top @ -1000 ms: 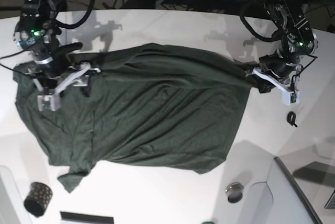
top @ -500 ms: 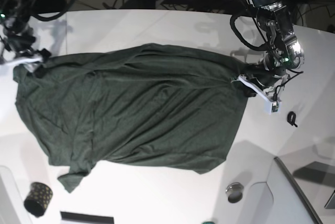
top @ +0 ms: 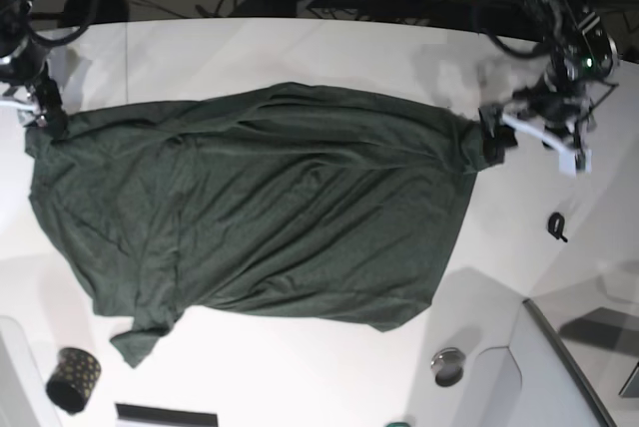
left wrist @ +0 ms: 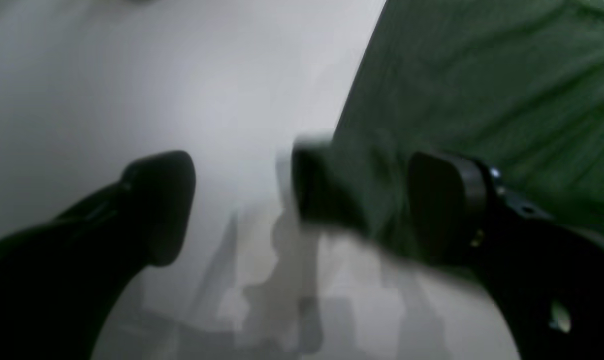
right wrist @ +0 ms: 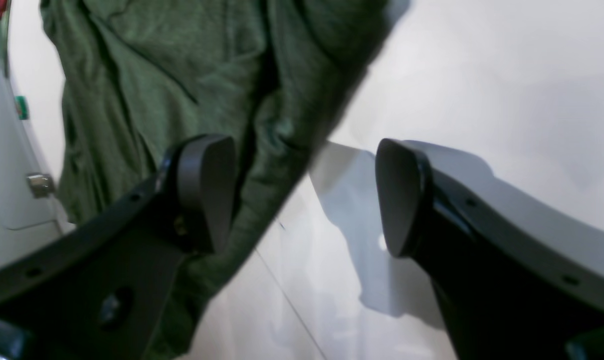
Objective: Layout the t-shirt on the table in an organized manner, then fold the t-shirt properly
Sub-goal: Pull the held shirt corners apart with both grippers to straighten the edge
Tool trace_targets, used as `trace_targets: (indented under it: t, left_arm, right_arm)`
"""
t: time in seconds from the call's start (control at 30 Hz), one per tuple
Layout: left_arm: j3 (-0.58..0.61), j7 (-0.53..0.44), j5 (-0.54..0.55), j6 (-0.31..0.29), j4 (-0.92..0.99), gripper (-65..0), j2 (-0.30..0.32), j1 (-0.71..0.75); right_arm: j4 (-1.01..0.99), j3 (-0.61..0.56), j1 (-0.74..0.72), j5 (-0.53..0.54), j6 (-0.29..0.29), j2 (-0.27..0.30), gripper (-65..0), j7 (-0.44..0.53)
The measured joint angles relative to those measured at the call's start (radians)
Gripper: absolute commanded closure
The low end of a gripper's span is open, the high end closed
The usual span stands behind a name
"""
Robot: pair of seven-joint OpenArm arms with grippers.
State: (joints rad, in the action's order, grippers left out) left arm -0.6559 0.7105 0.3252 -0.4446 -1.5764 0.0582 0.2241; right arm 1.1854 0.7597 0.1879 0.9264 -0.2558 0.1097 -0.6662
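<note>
The t-shirt (top: 260, 208) lies spread out and wrinkled on the table (top: 329, 48), its length running across the base view. The left gripper (left wrist: 302, 205) has its jaws spread wide at one corner of the cloth; the picture is blurred, and nothing is pinched. The right gripper (right wrist: 302, 195) is also spread, one finger over the shirt edge, the other over the white surface
</note>
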Motion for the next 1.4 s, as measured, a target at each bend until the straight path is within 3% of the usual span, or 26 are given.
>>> trace_targets:
  t: [0.13, 0.3, 0.5, 1.0, 1.1, 1.2, 1.27, 1.33, 1.37, 1.4]
  left_arm:
    - [-0.002, 0.0, 0.088, 0.001, 0.016, -65.0, 0.006, 0.084]
    - [0.003, -0.004, 0.113, 0.0, 0.024, -65.0, 0.008, 0.108]
    - [0.059, -0.023, 0.117, 0.0, 0.125, -65.0, -0.003, 0.106]
    - [0.054, -0.075, 0.154, -0.024, 0.321, -65.0, -0.028, -0.092]
    - [0.054, -0.085, 0.16, -0.027, 0.375, -55.0, -0.027, -0.135]
    - [0.055, -0.092, 0.163, -0.026, 0.426, -37.5, -0.027, -0.167]
    - [0.055, -0.082, 0.157, -0.026, 0.446, -22.2, -0.028, -0.18]
    - [0.055, -0.061, 0.148, -0.022, 0.447, -5.6, -0.031, -0.179]
    - [0.055, -0.06, 0.148, -0.022, 0.447, 0.0, -0.033, -0.175]
    - [0.055, -0.06, 0.152, -0.023, 0.448, 0.0, -0.033, -0.173]
  right_arm:
    - [-0.054, 0.0, -0.04, 0.008, 0.0, 0.007, -40.8, 0.007]
    - [-0.132, 0.0, -0.077, 0.026, -0.008, 0.029, -41.0, 0.073]
    - [-0.205, -0.005, -0.113, 0.039, -0.023, 0.063, -40.8, 0.083]
    - [-0.218, -0.007, -0.12, 0.04, -0.025, 0.072, -40.5, 0.08]
    - [-0.218, -0.007, -0.118, 0.04, -0.025, 0.072, -40.5, 0.08]
    - [-0.218, -0.007, -0.118, 0.04, -0.025, 0.072, -40.4, 0.08]
    - [-0.218, -0.007, -0.119, 0.04, -0.025, 0.072, -39.6, 0.08]
    - [-0.219, -0.007, -0.12, 0.034, -0.025, 0.072, -32.7, 0.08]
    - [-0.221, -0.007, -0.12, 0.027, -0.025, 0.072, -25.7, 0.08]
    - [-0.225, -0.007, -0.12, 0.014, -0.024, 0.072, -17.0, 0.071]
